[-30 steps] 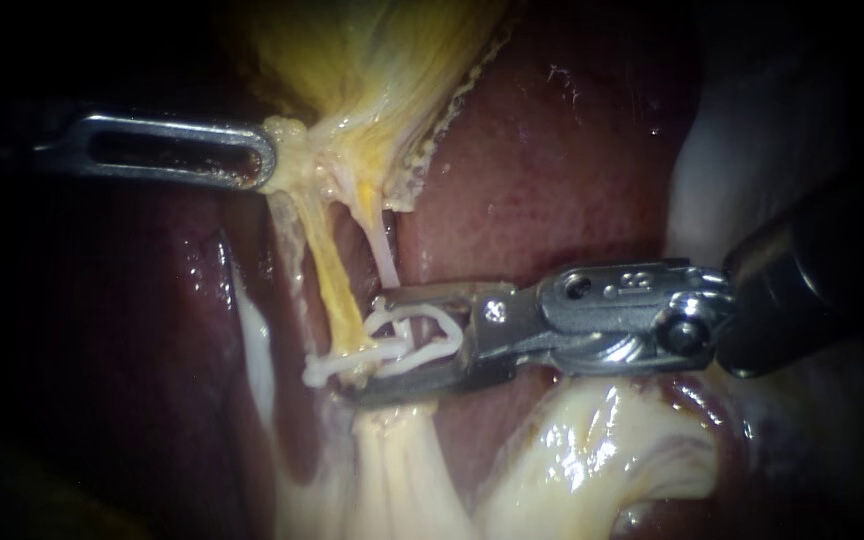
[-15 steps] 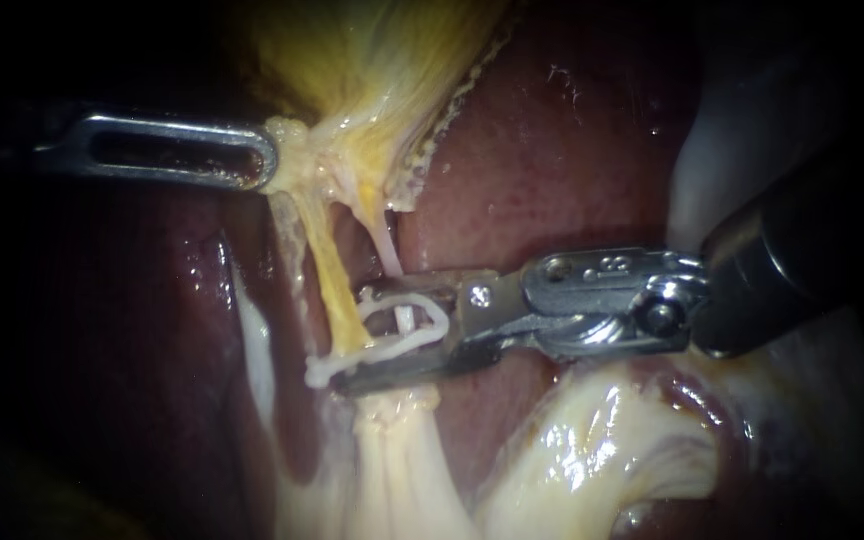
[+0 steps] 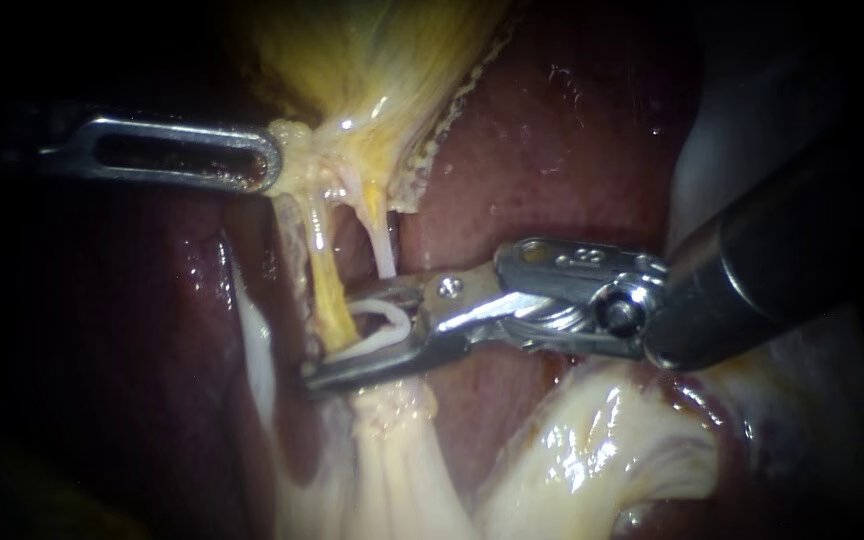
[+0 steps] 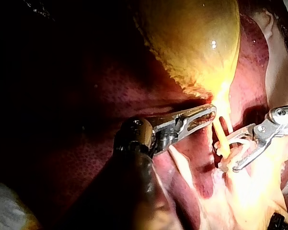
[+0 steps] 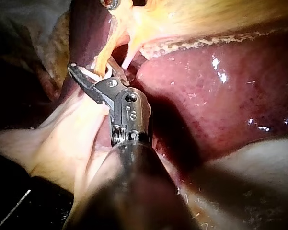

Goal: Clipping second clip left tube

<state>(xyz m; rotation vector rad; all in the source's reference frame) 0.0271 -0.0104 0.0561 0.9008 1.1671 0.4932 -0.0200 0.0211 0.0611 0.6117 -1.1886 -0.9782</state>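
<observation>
White clip [image 3: 384,325] sits gripped between the jaws of my right instrument [image 3: 330,338], both jaws pressing on it, and the yellow left tube [image 3: 327,280] runs through its loop. Farther along that tube, beyond those jaws, my left instrument [image 3: 252,158] clamps the gallbladder [image 3: 372,60] at its narrow neck.

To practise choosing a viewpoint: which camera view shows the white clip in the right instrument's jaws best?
The endoscope view: the clip shows side-on between the jaws of the right instrument, at the left tube. The left wrist view shows it small and in glare; the right wrist view only a white sliver beside the jaws.
</observation>
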